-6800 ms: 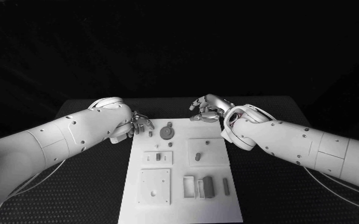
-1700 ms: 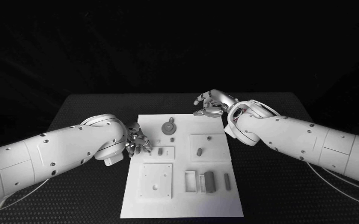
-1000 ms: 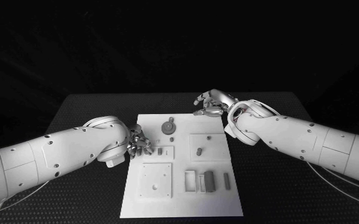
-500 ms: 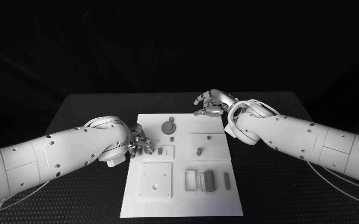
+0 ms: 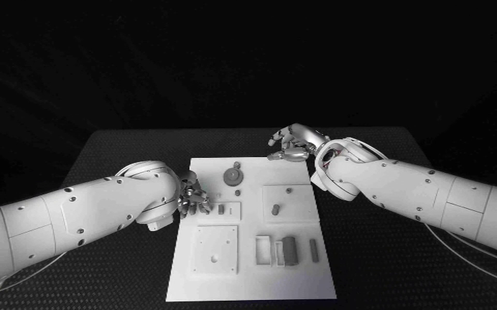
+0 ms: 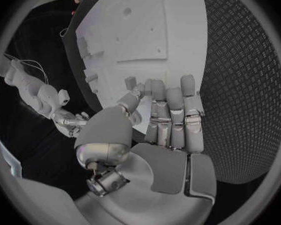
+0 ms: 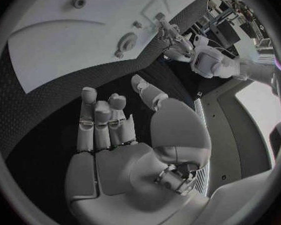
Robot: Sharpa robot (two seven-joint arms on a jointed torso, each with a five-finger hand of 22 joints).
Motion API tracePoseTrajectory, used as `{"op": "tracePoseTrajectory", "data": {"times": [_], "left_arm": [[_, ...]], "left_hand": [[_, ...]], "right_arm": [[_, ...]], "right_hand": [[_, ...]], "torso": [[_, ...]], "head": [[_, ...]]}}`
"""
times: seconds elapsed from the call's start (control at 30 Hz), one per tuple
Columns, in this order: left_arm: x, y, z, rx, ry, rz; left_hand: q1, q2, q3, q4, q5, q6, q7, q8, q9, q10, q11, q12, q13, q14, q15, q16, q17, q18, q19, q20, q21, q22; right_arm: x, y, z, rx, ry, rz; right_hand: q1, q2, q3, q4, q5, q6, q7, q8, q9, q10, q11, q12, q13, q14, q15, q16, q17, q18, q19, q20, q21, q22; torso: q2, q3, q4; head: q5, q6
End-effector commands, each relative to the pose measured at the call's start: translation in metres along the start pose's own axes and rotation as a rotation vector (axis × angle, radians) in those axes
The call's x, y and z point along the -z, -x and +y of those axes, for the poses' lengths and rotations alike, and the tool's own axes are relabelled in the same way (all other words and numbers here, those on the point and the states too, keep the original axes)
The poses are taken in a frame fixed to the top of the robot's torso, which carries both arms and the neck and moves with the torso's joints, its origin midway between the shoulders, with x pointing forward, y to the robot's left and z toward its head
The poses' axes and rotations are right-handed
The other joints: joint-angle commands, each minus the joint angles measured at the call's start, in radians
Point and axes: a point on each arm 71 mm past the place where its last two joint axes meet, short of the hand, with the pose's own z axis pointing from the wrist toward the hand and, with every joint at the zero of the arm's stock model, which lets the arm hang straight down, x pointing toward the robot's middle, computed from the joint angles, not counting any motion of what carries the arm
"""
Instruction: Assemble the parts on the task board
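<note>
The white task board [image 5: 252, 274] lies lengthwise in the middle of the table. On it are a round grey piece [image 5: 233, 176], a small block in a little plate [image 5: 222, 209], a peg in a square plate [image 5: 276, 209], a larger square plate [image 5: 215, 249], two open trays, a thick block and a bar lying flat. My left hand [image 5: 192, 197] hangs at the board's left edge beside the little plate, fingers stretched over the board [image 6: 147, 35] and holding a small piece. My right hand [image 5: 293, 144] hovers at the board's far right corner, fingers [image 7: 97, 120] spread above the dark mat, with nothing in it.
Black textured mat [image 5: 393, 252] surrounds the board on both sides. The right wrist view shows the round piece [image 7: 125, 42] on the board [image 7: 59, 45] and my left hand [image 7: 172, 37] beyond it. Both forearms lie low along the board's sides.
My left hand has drawn back along the board's left edge from the far corner to beside the little plate, then stayed almost still. The right hand has barely moved.
</note>
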Motion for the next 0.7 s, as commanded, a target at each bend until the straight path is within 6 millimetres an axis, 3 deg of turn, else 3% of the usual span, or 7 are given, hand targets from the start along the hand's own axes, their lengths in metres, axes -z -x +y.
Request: {"op": "tracePoseTrajectory", "data": {"times": [0.03, 0.7], "left_arm": [[-0.0002, -0.0009, -0.0013, -0.015, -0.008, 0.0], [-0.0002, -0.0022, -0.0016, -0.019, -0.01, 0.009]], "left_hand": [[-0.001, 0.009, 0.004, 0.0, 0.003, 0.005, 0.001, 0.006, 0.025, 0.0, -0.007, 0.006, 0.0, 0.002, -0.005, 0.005, 0.0, -0.01, 0.006, -0.002, 0.003, 0.022], [0.0, 0.007, 0.005, -0.002, 0.003, 0.003, 0.002, 0.008, 0.025, 0.0, -0.006, 0.007, 0.0, 0.002, -0.005, 0.006, 0.0, -0.01, 0.006, -0.002, 0.004, 0.022]], "right_arm": [[0.0001, -0.0008, 0.0001, 0.002, 0.002, 0.012], [0.0001, -0.0009, 0.0002, 0.002, 0.002, 0.014]], "right_hand": [[-0.011, 0.002, 0.001, 0.005, -0.001, -0.002, 0.005, 0.001, -0.001, -0.007, -0.001, 0.006, -0.001, 0.0, -0.008, 0.006, -0.001, 0.015, -0.002, -0.002, 0.001, 0.012], [-0.011, 0.001, 0.001, 0.006, -0.001, -0.002, 0.005, 0.001, -0.001, -0.007, -0.001, 0.006, -0.002, 0.0, -0.008, 0.006, -0.002, 0.015, -0.002, -0.003, 0.001, 0.012]], "torso": [[0.0, 0.0002, 0.0], [0.0, -0.0001, 0.0001]], "head": [[0.0, -0.001], [-0.001, -0.003]]}}
